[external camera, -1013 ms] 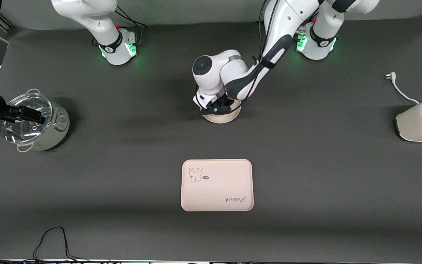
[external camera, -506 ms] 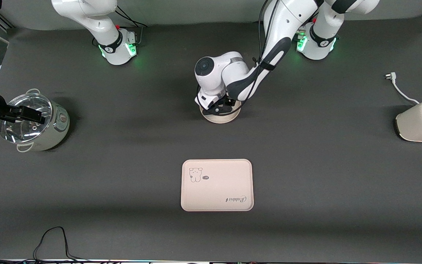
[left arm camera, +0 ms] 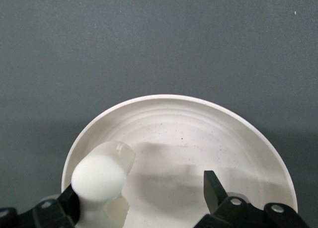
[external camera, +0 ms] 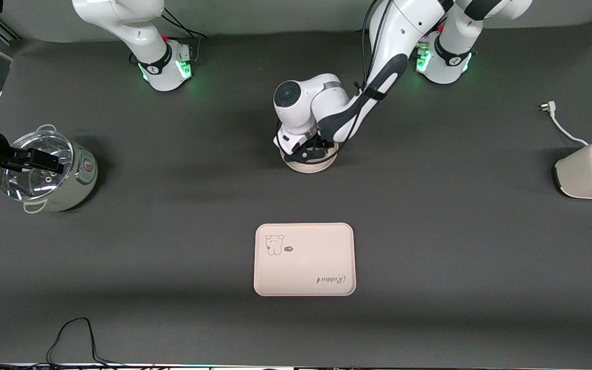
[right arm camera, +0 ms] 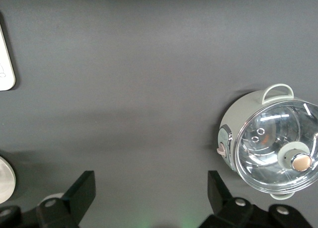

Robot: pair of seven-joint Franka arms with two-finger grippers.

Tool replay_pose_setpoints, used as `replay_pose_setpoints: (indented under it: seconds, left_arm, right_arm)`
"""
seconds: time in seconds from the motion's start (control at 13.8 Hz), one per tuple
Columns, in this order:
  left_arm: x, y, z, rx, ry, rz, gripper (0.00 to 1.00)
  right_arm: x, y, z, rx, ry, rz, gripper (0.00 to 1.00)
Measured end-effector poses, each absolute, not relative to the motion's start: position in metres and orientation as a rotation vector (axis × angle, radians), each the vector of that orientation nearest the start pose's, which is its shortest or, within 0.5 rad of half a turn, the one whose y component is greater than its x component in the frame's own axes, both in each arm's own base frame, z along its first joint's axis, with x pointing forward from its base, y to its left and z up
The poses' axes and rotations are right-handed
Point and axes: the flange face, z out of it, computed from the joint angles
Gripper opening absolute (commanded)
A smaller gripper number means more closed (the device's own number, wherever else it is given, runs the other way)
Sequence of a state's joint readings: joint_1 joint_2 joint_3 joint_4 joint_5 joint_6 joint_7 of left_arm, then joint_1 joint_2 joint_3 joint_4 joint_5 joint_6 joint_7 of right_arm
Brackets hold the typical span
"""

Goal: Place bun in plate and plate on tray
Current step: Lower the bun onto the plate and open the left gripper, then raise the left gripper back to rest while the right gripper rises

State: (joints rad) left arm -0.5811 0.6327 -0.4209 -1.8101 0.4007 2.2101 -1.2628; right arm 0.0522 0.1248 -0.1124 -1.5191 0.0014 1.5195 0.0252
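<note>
Since the bun (left arm camera: 99, 177) looks soft and light, resting in the plate (left arm camera: 248, 138) against one finger of the wide-open, empty left gripper (left arm camera: 141, 193), we would take the stiff plate by its rim. The tray (external camera: 304, 259) lies apart. The front view hides the bun. The right gripper (right arm camera: 151, 193) waits open above the table.

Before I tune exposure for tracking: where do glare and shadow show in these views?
Front view: green base lights glow; the left arm shades the plate. Left wrist view: the bun is bright, nearly washed out, and casts a soft shadow in the plate. Right wrist view: reflections streak the pot's glass lid.
</note>
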Motion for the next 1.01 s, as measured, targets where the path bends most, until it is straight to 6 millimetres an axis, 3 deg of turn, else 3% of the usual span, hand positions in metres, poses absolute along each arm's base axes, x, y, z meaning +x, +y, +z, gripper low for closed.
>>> replay_pose_setpoints:
  seconds: [0.72, 0.87, 1.01]
  left_arm:
    - [0.37, -0.521, 0.212, -3.007, -0.073, 0.0, 1.0]
    - [0.39, -0.516, 0.236, -3.029, -0.03, -0.059, 1.0]
    - [0.427, -0.497, 0.28, -3.064, 0.019, -0.128, 1.0]
  right_arm:
    - [0.583, -0.031, 0.574, -3.143, 0.134, 0.195, 1.0]
    - [0.583, -0.031, 0.574, -3.143, 0.134, 0.195, 1.0]
    - [0.583, -0.031, 0.573, -3.143, 0.134, 0.196, 1.0]
